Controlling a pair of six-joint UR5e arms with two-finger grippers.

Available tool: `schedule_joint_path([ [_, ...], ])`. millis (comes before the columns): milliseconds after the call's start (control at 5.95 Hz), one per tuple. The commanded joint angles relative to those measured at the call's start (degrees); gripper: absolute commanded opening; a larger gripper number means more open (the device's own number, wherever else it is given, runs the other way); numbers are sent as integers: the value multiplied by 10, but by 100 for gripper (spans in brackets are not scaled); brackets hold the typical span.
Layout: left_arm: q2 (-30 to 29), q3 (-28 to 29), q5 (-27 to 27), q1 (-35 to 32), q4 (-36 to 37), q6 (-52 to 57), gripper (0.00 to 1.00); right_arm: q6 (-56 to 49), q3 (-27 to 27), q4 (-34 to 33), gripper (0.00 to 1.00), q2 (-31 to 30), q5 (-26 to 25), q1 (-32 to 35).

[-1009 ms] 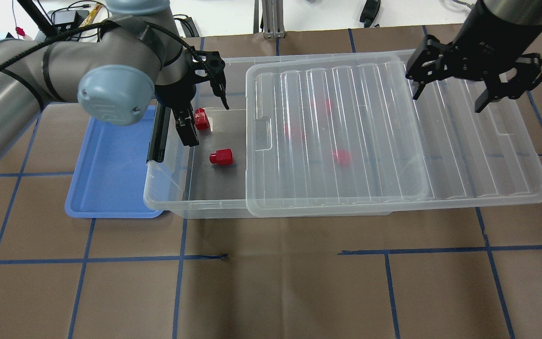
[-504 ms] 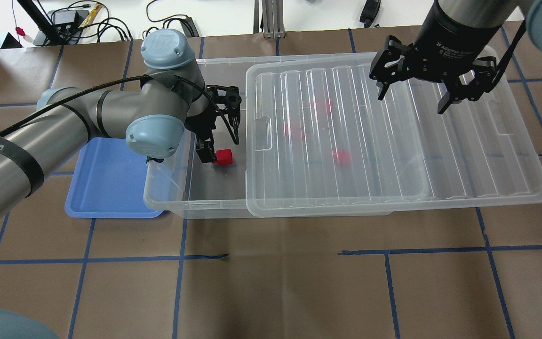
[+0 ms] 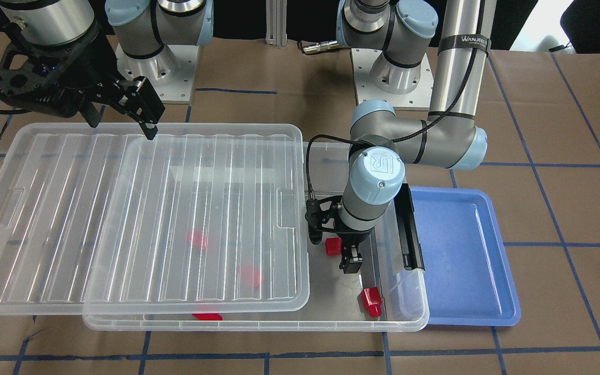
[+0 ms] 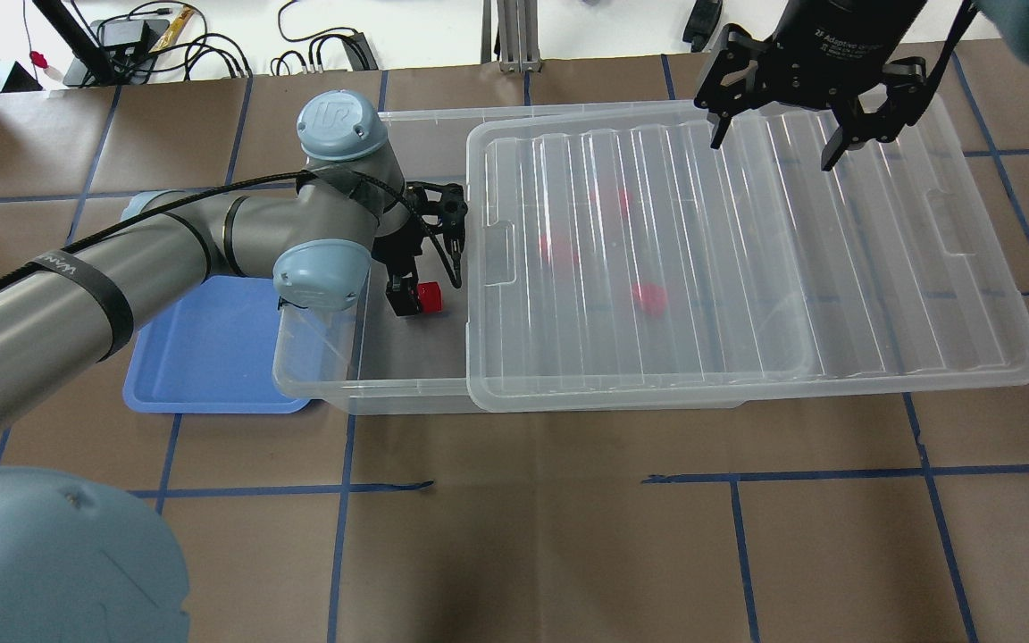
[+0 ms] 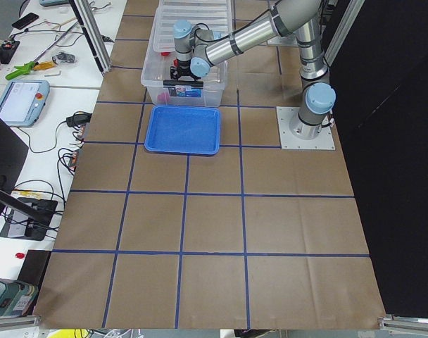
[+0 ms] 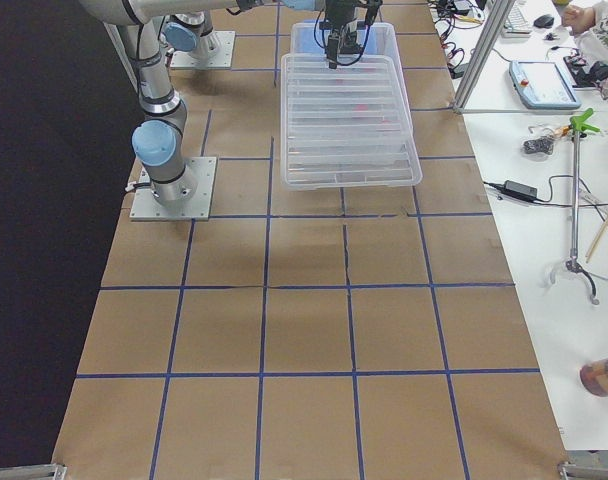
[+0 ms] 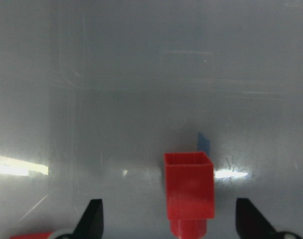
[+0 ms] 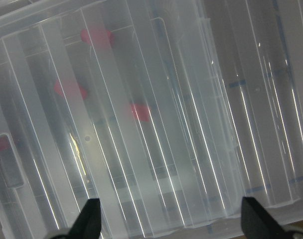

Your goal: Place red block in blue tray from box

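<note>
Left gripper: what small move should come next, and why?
Probably close the left gripper on the red block, easing down first if needed. The gripper stands open with the block between its fingers, on the floor of the box, beside the slid-back lid. Nothing is held yet.

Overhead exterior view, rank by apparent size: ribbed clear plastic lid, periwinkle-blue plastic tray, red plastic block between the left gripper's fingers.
1. ribbed clear plastic lid, largest by far.
2. periwinkle-blue plastic tray, partly hidden by the clear box and the left arm, yet clearly second.
3. red plastic block, smallest.
</note>
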Motion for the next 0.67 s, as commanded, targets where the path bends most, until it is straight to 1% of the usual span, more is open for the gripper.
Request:
schedule_joint_path([
  [0, -23, -1, 1, 0, 13, 0, 85, -4, 2, 2, 100, 0, -3, -1],
  [168, -21, -1, 4, 0, 13, 0, 49, -4, 3, 3, 100, 0, -4, -1],
  [336, -11, 0, 6, 1, 3, -1, 17, -4, 3, 7, 100, -2, -5, -1],
  [504, -3, 4, 7, 1, -6, -3, 10, -5, 19, 5, 100, -4, -5, -2],
])
